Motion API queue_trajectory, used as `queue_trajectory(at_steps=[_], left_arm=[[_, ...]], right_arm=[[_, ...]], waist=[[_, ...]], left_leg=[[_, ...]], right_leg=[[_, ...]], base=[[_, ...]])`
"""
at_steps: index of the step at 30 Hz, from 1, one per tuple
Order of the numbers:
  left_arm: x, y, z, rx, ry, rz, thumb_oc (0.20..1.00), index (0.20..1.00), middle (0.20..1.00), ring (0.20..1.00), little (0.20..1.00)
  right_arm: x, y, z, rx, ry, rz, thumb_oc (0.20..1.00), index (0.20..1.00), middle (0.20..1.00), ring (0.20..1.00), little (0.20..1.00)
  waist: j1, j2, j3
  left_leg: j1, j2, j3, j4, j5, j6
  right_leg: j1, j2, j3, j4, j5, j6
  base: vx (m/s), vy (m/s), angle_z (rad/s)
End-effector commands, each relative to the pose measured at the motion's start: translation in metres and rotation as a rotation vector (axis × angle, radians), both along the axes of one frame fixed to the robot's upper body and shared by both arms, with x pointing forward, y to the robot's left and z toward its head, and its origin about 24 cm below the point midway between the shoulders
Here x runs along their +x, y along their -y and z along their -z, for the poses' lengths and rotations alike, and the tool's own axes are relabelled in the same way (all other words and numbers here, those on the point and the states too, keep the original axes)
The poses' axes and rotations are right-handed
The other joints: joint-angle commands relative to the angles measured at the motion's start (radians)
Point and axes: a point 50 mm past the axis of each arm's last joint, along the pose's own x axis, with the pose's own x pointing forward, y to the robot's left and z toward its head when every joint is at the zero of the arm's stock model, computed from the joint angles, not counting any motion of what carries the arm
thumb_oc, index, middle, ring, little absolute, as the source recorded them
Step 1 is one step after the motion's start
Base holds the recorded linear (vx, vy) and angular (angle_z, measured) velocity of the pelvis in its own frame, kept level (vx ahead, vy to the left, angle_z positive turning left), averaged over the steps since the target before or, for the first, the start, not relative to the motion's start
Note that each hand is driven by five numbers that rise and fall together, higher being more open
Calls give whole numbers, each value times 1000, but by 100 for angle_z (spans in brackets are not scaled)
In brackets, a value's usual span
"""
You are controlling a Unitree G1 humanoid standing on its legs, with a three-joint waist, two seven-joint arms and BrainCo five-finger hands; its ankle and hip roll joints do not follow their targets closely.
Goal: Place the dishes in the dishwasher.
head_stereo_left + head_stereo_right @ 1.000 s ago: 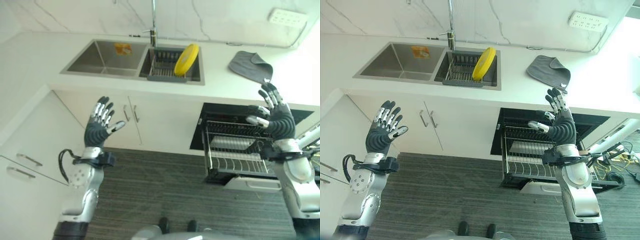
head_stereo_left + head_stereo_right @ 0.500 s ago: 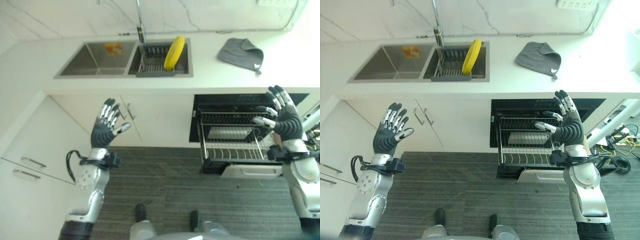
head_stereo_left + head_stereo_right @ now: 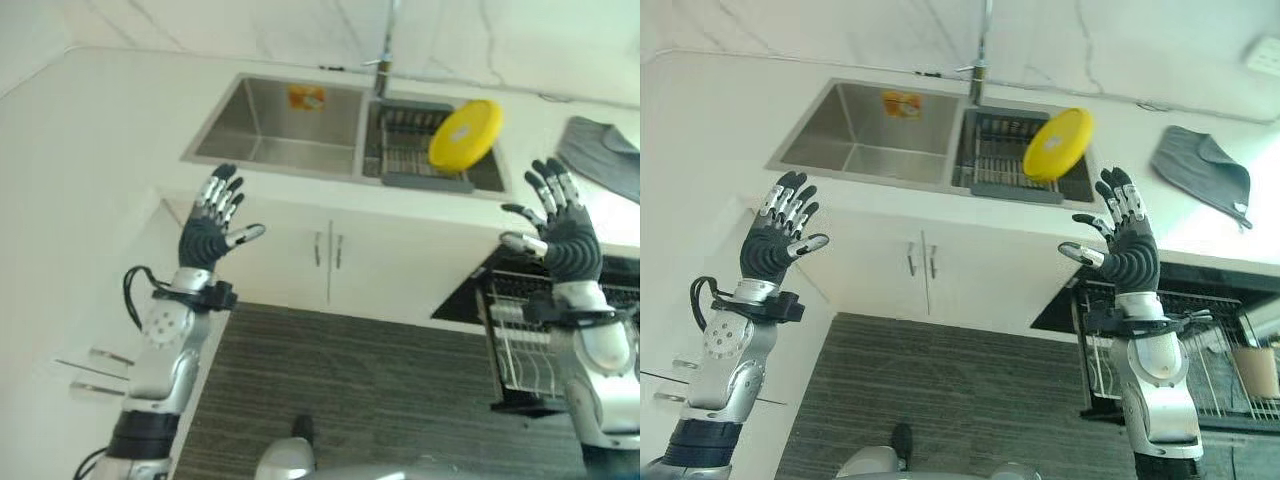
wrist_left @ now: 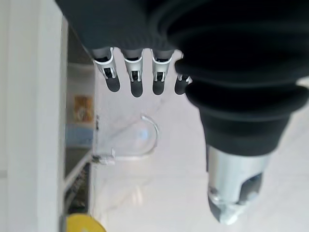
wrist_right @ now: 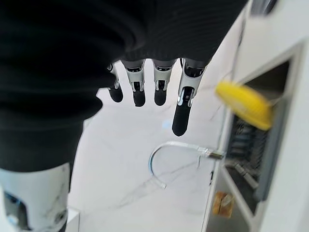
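A yellow plate (image 3: 465, 134) stands on edge in a wire rack (image 3: 415, 160) in the sink's right basin; it also shows in the right wrist view as the yellow plate (image 5: 245, 105). The dishwasher (image 3: 1185, 330) under the counter at the right is open, its wire basket (image 3: 1220, 365) pulled out. My left hand (image 3: 208, 235) is raised in front of the cabinets, fingers straight, holding nothing. My right hand (image 3: 1127, 255) is raised below the plate and apart from it, fingers spread, empty.
The steel sink's left basin (image 3: 275, 125) holds a small orange item (image 3: 305, 97). A tap (image 3: 384, 45) rises behind the basins. A grey cloth (image 3: 1202, 172) lies on the white counter at the right. Cabinet doors with handles (image 3: 328, 250) stand below the sink.
The camera has swung left, so the sink sits nearer the middle and the dishwasher at the right edge. Both hands stay raised and open, the right one now nearer the plate.
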Motion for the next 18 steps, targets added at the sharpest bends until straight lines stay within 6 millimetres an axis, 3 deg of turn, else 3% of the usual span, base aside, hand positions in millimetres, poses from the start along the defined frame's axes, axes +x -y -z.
queue_trajectory(at_steps=[1,2,4,8,11,15,18], left_arm=[[-11,0,-11,37,68,-20,1000,1000,1000,1000,1000],[-12,-1,-11,36,63,-35,1000,1000,1000,1000,1000],[-13,-6,-10,32,53,-55,1000,1000,1000,1000,1000],[-16,-7,-7,56,57,-65,1000,1000,1000,1000,1000],[-15,-2,-7,64,60,-51,1000,1000,1000,1000,1000],[-17,1,-4,63,49,-33,1000,1000,1000,1000,1000],[-20,1,1,43,18,-17,1000,1000,1000,1000,1000]], right_arm=[[2,5,-5,-106,16,-2,1000,1000,1000,1000,1000],[2,3,-4,-113,9,-17,1000,1000,1000,1000,1000],[4,5,-2,-119,-9,-23,1000,1000,1000,1000,1000],[6,9,-6,-99,22,-21,1000,1000,1000,1000,1000],[7,12,-9,-93,26,-19,1000,1000,1000,1000,1000],[2,13,-2,-79,8,-8,1000,1000,1000,1000,1000],[0,16,5,-73,-42,-1,1000,1000,1000,1000,1000]], waist=[[7,61,-70],[7,65,-68],[13,60,-66],[-3,35,-34],[-37,29,-21],[-79,24,-15],[-98,28,-25]], left_leg=[[-33,57,-73,-33,-31,-45],[-26,55,-69,-35,-34,-42],[-28,39,-71,-34,-35,-34],[0,32,-56,-35,-56,-38],[38,30,-36,-35,-92,-42],[91,19,-50,-35,-140,-30],[132,26,-50,-31,-161,-26]], right_leg=[[28,45,-64,200,-187,-1],[10,44,-64,227,-190,-8],[1,98,-53,195,-246,-20],[-50,200,-95,27,-242,-24],[-104,218,-100,-114,-206,-19],[-170,208,-44,-142,-111,1],[-156,230,-39,-140,-152,-12]], base=[[156,300,-4],[175,259,-16],[175,142,-38],[165,-46,-33],[255,-101,-26],[324,-118,20],[482,-203,27]])
